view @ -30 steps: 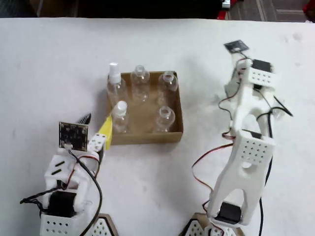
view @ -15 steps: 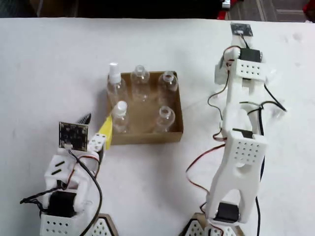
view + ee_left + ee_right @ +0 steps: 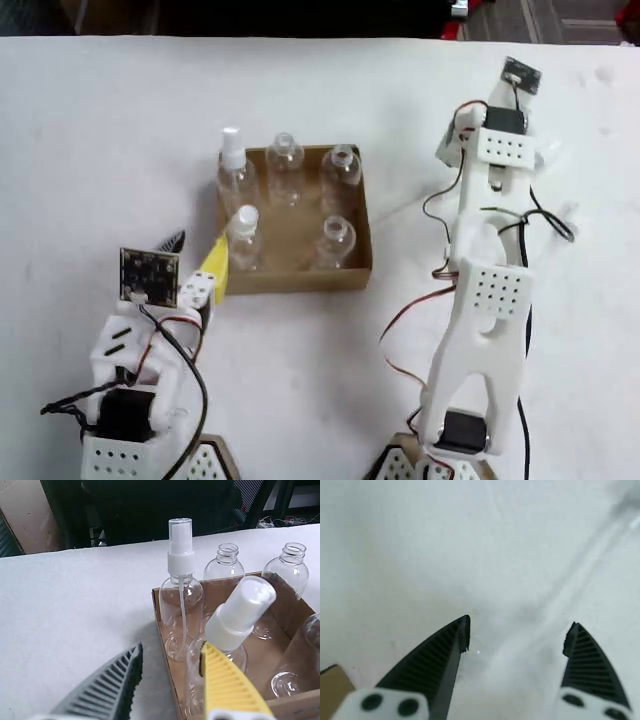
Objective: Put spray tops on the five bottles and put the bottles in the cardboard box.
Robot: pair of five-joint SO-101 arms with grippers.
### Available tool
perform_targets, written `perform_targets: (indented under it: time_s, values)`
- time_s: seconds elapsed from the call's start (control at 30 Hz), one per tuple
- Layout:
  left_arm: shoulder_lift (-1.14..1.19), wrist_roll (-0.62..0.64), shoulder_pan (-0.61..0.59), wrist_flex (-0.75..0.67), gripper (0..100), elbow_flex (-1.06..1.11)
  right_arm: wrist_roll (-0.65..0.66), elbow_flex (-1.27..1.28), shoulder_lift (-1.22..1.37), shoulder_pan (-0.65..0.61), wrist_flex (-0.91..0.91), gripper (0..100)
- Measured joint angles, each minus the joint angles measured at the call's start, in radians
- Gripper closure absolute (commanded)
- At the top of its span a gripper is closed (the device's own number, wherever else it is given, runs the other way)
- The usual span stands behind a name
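Observation:
The cardboard box [image 3: 360, 215] holds five clear bottles. The back-left bottle [image 3: 236, 172] [image 3: 180, 597] carries an upright white spray top. On the front-left bottle [image 3: 243, 238] [image 3: 231, 630] a white top sits tilted. The other three bottles [image 3: 285, 165] [image 3: 341, 166] [image 3: 334, 240] have bare necks. My left gripper [image 3: 200, 240] [image 3: 171, 650] is open at the box's front-left corner, its yellow finger [image 3: 225, 685] close against the tilted-top bottle. My right gripper [image 3: 519, 624] is open over bare white table, far right of the box.
The right arm [image 3: 490, 290] stretches toward the table's far right. Pale translucent pieces [image 3: 568, 212] lie on the table beside it, and a thin clear tube [image 3: 615, 530] shows ahead of its fingers. Dark room clutter lies beyond the far table edge.
The right arm's wrist has swung leftward and farther back across the table. The left arm, box and bottles have not moved.

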Motion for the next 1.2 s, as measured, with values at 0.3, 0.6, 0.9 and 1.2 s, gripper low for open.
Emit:
perform_targets:
  time_s: [0.3,0.6,0.9,1.2]
  values:
    - [0.000,0.000,0.000,0.000,82,0.000,-0.035,-0.018,0.037,-0.003,0.000,83.0]
    - [0.000,0.000,0.000,0.000,82,0.000,-0.035,-0.028,0.080,-0.006,0.000,81.4]
    - [0.000,0.000,0.000,0.000,82,0.000,-0.035,-0.029,0.087,-0.009,0.000,93.3]
    - [0.000,0.000,0.000,0.000,82,0.000,-0.035,-0.037,0.089,-0.011,0.017,98.1]
